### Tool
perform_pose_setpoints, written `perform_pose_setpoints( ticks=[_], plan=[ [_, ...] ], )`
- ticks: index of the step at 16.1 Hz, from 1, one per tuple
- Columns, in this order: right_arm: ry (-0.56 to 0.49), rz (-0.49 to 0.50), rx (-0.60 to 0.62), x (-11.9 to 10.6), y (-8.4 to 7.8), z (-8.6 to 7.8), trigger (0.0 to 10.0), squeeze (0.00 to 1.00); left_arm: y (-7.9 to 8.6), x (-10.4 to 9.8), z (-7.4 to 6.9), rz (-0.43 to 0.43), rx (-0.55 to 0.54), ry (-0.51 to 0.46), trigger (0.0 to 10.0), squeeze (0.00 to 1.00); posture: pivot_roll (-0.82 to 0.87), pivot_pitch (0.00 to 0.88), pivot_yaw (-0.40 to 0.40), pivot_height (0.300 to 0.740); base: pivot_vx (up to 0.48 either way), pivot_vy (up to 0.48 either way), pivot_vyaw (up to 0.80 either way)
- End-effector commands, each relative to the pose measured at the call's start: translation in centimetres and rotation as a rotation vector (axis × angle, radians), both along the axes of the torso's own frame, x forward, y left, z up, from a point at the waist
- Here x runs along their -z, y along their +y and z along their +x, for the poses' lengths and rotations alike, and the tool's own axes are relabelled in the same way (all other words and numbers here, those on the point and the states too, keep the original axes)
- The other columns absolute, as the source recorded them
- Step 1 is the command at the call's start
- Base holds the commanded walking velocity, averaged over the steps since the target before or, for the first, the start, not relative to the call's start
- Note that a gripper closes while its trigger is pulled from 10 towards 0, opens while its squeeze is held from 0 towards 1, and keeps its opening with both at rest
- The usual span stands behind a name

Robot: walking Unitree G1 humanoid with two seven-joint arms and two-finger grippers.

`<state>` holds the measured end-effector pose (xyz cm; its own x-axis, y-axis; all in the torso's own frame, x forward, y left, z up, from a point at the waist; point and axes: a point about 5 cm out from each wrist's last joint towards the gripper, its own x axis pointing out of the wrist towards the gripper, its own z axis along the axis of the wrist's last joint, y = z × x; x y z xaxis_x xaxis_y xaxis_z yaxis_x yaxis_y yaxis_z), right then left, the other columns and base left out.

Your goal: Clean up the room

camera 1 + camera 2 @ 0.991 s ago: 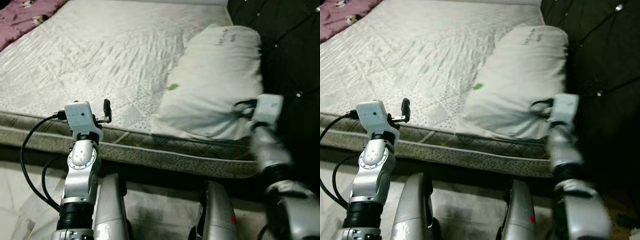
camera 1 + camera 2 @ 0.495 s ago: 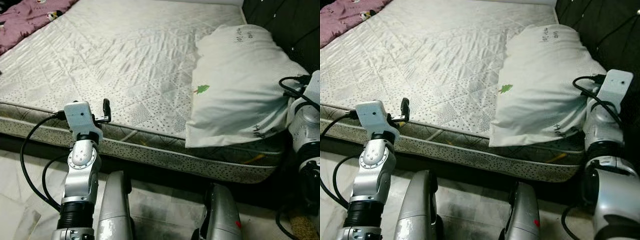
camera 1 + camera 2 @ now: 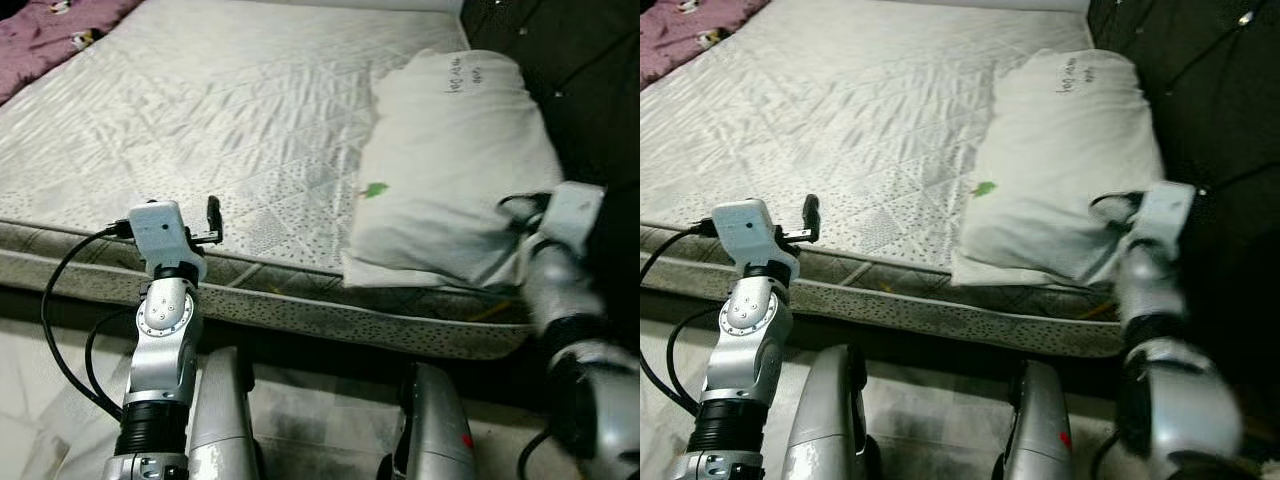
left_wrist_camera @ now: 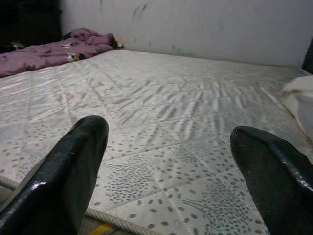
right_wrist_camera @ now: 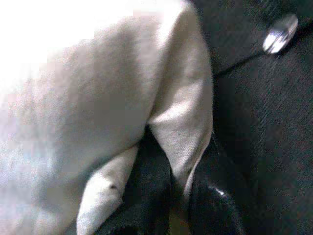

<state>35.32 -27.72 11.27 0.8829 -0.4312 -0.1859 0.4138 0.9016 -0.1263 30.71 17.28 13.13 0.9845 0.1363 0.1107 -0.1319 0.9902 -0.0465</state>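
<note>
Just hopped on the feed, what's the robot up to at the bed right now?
The robot stands at the side of a bare quilted mattress. Its right hand is pinched on a corner of the white pillow, which lies at the mattress end next to the dark tufted headboard, its near edge reaching the mattress side. The left hand is open, held over the mattress's near edge and holding nothing. A purple blanket lies bunched at the far corner.

one pillow (image 3: 450,170), one mattress (image 3: 220,120), one blanket (image 3: 45,30)
</note>
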Motion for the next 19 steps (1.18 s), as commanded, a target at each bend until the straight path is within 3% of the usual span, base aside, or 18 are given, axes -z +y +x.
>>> perform_pose_setpoints(
  ticks=[1, 4, 5, 6, 9, 10, 13, 14, 15, 17, 19],
  plan=[
    [0.018, -0.008, -0.037, 0.5, 1.0, 0.0, 10.0, 0.00, 0.3, -0.3, 0.2, 0.005, -0.010, -0.007, 10.0, 0.00, 0.04, 0.000, -0.007, 0.512, 0.000, 0.000, 0.00],
    [0.037, 0.006, -0.050, 1.8, 1.3, -0.7, 10.0, 0.00, 0.5, 0.1, 0.1, 0.006, -0.016, 0.004, 10.0, 0.00, 0.03, 0.000, -0.008, 0.512, 0.000, 0.000, 0.00],
    [0.014, 0.004, -0.060, 1.6, 1.6, -0.5, 10.0, 0.62, 0.4, 0.0, 0.2, 0.008, -0.011, 0.003, 10.0, 0.00, 0.03, 0.000, -0.005, 0.512, 0.000, 0.000, 0.00],
    [-0.008, -0.003, -0.076, 1.2, 1.9, -0.2, 10.0, 1.00, 0.4, 0.0, 0.3, 0.013, -0.007, 0.000, 10.0, 0.00, 0.03, 0.000, -0.004, 0.512, 0.000, 0.000, 0.00],
    [-0.070, -0.063, -0.092, -0.7, 2.5, 0.9, 10.0, 1.00, 0.5, -0.2, 0.4, 0.016, -0.011, -0.004, 10.0, 0.00, 0.04, 0.000, -0.004, 0.512, 0.000, 0.000, 0.00],
    [-0.118, -0.134, -0.096, -2.1, 2.5, 1.4, 10.0, 1.00, 0.7, -0.3, 0.5, 0.017, -0.021, -0.009, 10.0, 0.00, 0.04, 0.000, -0.008, 0.512, 0.000, 0.000, 0.00],
    [-0.214, -0.185, -0.083, -4.8, 2.2, 2.1, 10.0, 1.00, 1.0, -0.4, 0.5, 0.020, -0.040, -0.014, 10.0, 0.00, 0.04, 0.000, -0.009, 0.512, 0.000, 0.000, 0.00],
    [-0.258, -0.170, -0.122, -5.8, 3.3, 2.5, 10.0, 1.00, 1.1, -0.3, 0.6, 0.007, -0.030, -0.008, 10.0, 0.00, 0.05, 0.000, -0.012, 0.512, 0.000, 0.000, 0.00],
    [-0.257, -0.122, -0.179, -5.2, 4.6, 2.5, 10.0, 1.00, 1.2, -0.4, 0.6, 0.008, -0.028, -0.012, 10.0, 0.00, 0.05, 0.000, -0.012, 0.512, 0.000, 0.000, 0.00],
    [-0.234, -0.032, -0.397, -2.9, 9.3, 1.4, 10.0, 1.00, 1.6, -0.5, 0.5, 0.016, -0.046, -0.017, 10.0, 0.00, 0.06, 0.000, -0.016, 0.512, 0.000, 0.000, 0.00],
    [-0.210, 0.016, -0.447, -1.7, 11.0, 0.2, 10.0, 1.00, 2.0, -0.4, 0.5, 0.018, -0.055, -0.014, 10.0, 0.00, 0.06, 0.000, -0.017, 0.512, 0.000, 0.000, 0.00]
  ],
)
